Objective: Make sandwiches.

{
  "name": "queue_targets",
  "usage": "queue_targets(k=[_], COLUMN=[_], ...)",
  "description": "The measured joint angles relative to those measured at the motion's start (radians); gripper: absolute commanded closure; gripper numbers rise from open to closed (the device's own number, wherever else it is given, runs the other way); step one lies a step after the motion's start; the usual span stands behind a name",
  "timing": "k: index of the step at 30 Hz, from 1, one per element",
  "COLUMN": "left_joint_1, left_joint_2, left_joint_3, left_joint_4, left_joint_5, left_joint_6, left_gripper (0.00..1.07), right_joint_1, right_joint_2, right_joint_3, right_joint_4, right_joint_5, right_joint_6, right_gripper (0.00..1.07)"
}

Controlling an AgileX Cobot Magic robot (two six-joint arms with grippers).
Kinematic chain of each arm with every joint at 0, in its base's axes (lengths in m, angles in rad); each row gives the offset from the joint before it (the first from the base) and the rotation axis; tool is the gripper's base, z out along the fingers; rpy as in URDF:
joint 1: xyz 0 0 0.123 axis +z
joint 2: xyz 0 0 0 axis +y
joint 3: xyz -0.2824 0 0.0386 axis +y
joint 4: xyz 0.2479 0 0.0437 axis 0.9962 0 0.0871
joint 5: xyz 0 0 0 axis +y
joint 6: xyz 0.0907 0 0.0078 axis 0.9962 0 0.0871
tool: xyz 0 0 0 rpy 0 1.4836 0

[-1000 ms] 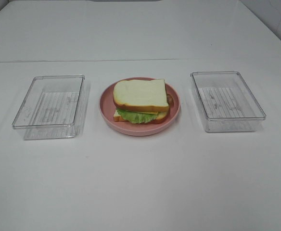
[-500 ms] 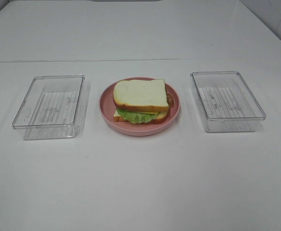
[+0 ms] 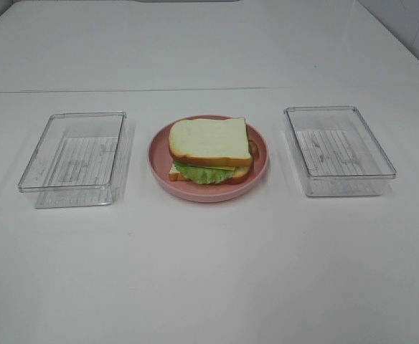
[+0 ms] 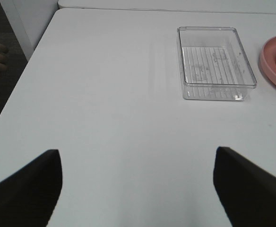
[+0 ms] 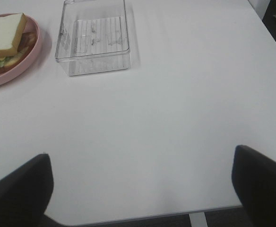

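Sandwich (image 3: 209,150) stacked on plate (image 3: 159,159), looks finished. Left gripper (image 4: 137,189) and right gripper (image 5: 142,189) parked clear, jaws apart, empty.

Nothing to read here: no words, labels, brand marks or numbers on the sandwich (image 3: 209,149), the pink plate (image 3: 159,154), either clear tray (image 3: 73,159) (image 3: 339,149), or the white bench (image 3: 209,272). The ridged lines in the tray floors are only moulding, not lettering.
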Motion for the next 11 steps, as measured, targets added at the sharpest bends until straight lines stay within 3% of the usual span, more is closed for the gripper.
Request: queue_targets(k=[11], left_joint_1=[0.0], left_joint_2=[0.0], left_joint_3=[0.0], left_joint_4=[0.0], left_joint_5=[-0.002], left_joint_6=[0.0], left_gripper=[0.27], right_joint_1=[0.0], right_joint_2=[0.0], right_joint_3=[0.0], right_joint_4=[0.0], right_joint_5=[0.0], right_joint_6=[0.0], right_gripper=[0.09])
